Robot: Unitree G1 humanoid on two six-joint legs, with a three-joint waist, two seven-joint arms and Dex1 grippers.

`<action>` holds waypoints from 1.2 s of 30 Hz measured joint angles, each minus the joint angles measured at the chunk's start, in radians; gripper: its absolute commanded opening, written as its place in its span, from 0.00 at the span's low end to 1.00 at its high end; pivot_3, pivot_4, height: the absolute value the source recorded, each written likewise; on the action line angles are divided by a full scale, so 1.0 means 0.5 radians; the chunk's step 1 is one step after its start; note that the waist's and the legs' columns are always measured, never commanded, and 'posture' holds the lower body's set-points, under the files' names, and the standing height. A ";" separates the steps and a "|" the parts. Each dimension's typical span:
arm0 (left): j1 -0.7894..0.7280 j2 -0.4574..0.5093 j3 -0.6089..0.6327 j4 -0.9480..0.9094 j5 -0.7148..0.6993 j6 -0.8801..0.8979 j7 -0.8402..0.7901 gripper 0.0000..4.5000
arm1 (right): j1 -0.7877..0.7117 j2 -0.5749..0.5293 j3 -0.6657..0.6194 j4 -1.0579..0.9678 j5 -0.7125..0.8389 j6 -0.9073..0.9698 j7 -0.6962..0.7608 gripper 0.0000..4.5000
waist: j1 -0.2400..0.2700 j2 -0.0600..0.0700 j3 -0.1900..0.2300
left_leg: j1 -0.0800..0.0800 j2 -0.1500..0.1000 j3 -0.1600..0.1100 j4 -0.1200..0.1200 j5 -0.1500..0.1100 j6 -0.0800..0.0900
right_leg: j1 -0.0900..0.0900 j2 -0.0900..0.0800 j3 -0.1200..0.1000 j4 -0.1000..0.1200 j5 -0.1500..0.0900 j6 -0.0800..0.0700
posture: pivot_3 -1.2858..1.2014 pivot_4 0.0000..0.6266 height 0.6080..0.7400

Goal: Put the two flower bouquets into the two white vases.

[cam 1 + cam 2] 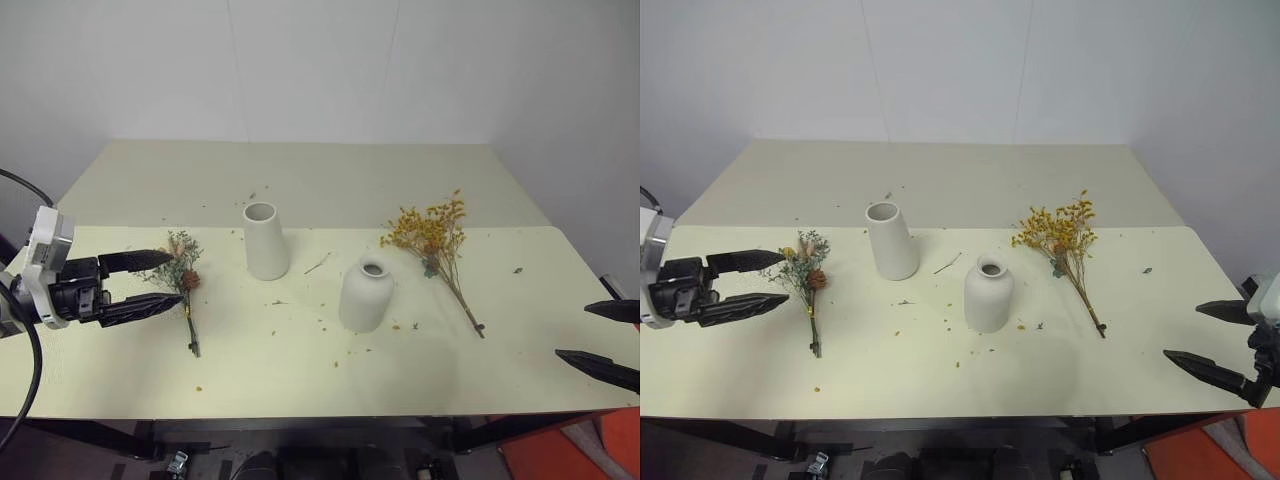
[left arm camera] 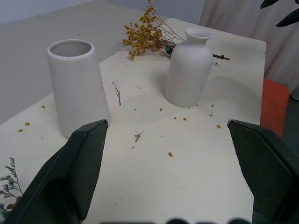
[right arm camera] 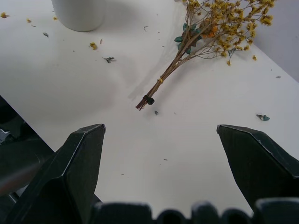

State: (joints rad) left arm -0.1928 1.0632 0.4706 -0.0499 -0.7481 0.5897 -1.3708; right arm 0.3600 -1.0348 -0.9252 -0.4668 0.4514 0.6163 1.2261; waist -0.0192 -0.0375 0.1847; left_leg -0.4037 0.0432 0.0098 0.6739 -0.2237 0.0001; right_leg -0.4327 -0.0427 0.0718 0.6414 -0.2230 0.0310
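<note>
Flower bouquets: I see both lying flat on the table (image 1: 300, 390), neither in a vase, so nothing of the task is done and both placements are left.
Left gripper (image 1: 155, 283): near left, hovering over the table with its fingers spread wide and nothing between them; its tips sit just beside the grey-green bunch.
Right gripper (image 1: 1202, 339): near right, over the table's right part, fingers wide apart and empty, well apart from the yellow spray.
Grey-green bunch (image 1: 184, 280): left side, head pointing far, stem trailing toward me, a pine cone at its right edge.
Rounded vase (image 1: 365, 294): upright near the middle of the table, narrow neck, empty.
Yellow spray (image 1: 437, 245): right of the rounded vase, blossoms far, tied stem end nearer and to the right.
Tapered vase (image 1: 265, 241): upright, farther and left of the rounded one, wide mouth, empty.
Crumbs: loose petals scattered over the table between the vases.
Left wrist view adds: I can look into the tapered vase's open mouth (image 2: 70, 48) and see the rounded vase's lip, with the yellow spray behind it.
Right wrist view adds: I get the dark tie (image 3: 148, 100) binding the yellow spray's stems, which the head views barely show.
Judgement: I reckon the yellow spray is the likelier first pickup.
</note>
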 measured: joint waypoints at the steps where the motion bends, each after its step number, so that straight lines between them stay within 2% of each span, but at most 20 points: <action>1: 0.000 0.001 0.000 0.000 0.000 0.000 -0.001 1.00 | 0.000 0.000 0.000 0.000 0.001 0.001 0.000 1.00 | 0.001 0.000 0.000 | 0.000 0.000 0.000 0.000 0.000 0.000 | 0.000 0.000 0.000 0.000 0.000 0.000 | 0.52 0.24 1.00; 14: 0.113 -0.007 0.051 -0.059 -0.006 0.017 0.034 1.00 | -0.049 -0.078 0.030 0.063 0.002 0.003 0.018 1.00 | 0.006 0.000 0.000 | 0.000 0.000 0.000 0.000 0.000 0.000 | 0.000 0.000 0.000 0.000 0.000 0.000 | 0.52 0.24 1.00; 19: 0.014 -0.076 0.035 -0.062 -0.045 0.017 0.071 1.00 | -0.167 -0.078 0.189 0.078 0.005 0.010 -0.086 1.00 | 0.005 0.000 0.000 | 0.000 0.000 0.000 0.002 0.000 0.000 | 0.001 0.000 0.000 0.000 0.000 0.000 | 0.52 0.24 1.00; 21: -0.072 -0.102 -0.018 -0.066 -0.054 0.017 0.077 1.00 | -0.258 -0.078 0.306 0.096 0.003 0.024 -0.166 1.00 | 0.005 0.000 0.000 | 0.001 -0.001 0.001 0.003 0.000 0.000 | 0.003 0.000 0.001 0.000 0.001 0.001 | 0.52 0.24 1.00; 26: -0.373 -0.214 -0.373 -0.092 -0.003 -0.004 0.067 1.00 | -0.602 -0.103 0.735 0.203 -0.019 0.094 -0.366 1.00 | 0.004 0.000 0.000 | 0.004 -0.002 -0.001 0.005 0.000 0.000 | 0.010 0.000 0.002 -0.001 0.003 0.004 | 0.52 0.24 1.00; 28: -0.574 -0.380 -0.503 -0.061 0.000 -0.006 0.082 1.00 | -0.863 -0.102 0.966 0.336 -0.076 0.136 -0.491 1.00 | 0.003 0.000 0.000 | 0.004 -0.004 -0.001 0.009 0.000 0.000 | 0.013 0.000 0.002 -0.002 0.005 0.006 | 0.52 0.24 1.00; 31: -0.740 -0.461 -0.653 -0.012 0.054 -0.054 0.057 1.00 | -1.129 -0.101 1.206 0.485 -0.133 0.154 -0.586 1.00 | 0.000 0.000 0.000 | 0.004 -0.005 -0.003 0.006 0.000 0.001 | 0.012 0.000 0.003 -0.002 0.010 0.016 | 0.52 0.24 1.00; 36: -0.888 -0.567 -0.890 0.122 0.223 -0.161 -0.036 1.00 | -1.530 0.027 1.533 0.752 -0.208 0.258 -0.700 1.00 | -0.021 0.000 0.000 | -0.001 -0.007 -0.006 0.004 0.000 0.001 | 0.009 0.001 0.003 -0.002 0.010 0.016 | 0.52 0.24 1.00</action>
State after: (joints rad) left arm -0.6368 0.7796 0.0255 0.0113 -0.6368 0.5093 -1.3888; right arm -0.4050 -1.0215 -0.1587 -0.0906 0.3476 0.7451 0.8760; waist -0.0295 -0.0373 0.1848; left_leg -0.4041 0.0399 0.0067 0.6758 -0.2236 0.0005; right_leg -0.4284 -0.0424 0.0731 0.6402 -0.2179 0.0389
